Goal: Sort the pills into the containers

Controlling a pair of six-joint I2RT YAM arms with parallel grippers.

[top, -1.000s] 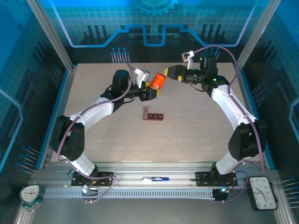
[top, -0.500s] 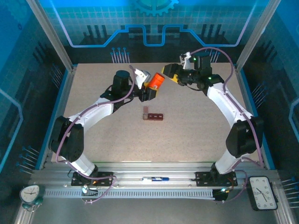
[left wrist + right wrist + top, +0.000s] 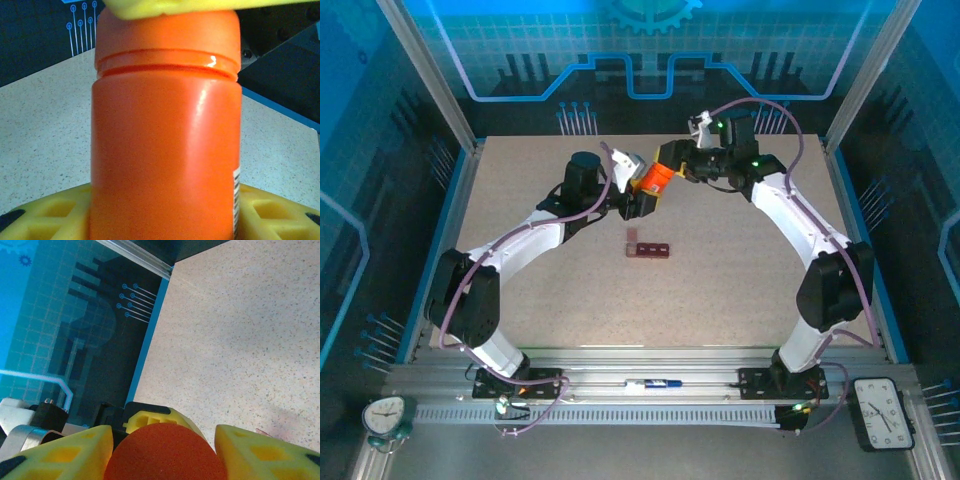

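Right gripper (image 3: 672, 160) has swung in from the right since a second ago and now sits on the cap (image 3: 162, 452).

Its yellow fingers (image 3: 70, 455) are on both sides of the cap, still closing on it. The left gripper (image 3: 643, 196) grasps the orange bottle (image 3: 654, 179) by its body, tilted above the table (image 3: 740, 290), as before. The containers (image 3: 648, 248) lie unmoved mid-table, well apart from both grippers. Close to the left wrist lens, the bottle hides much of the table behind it.
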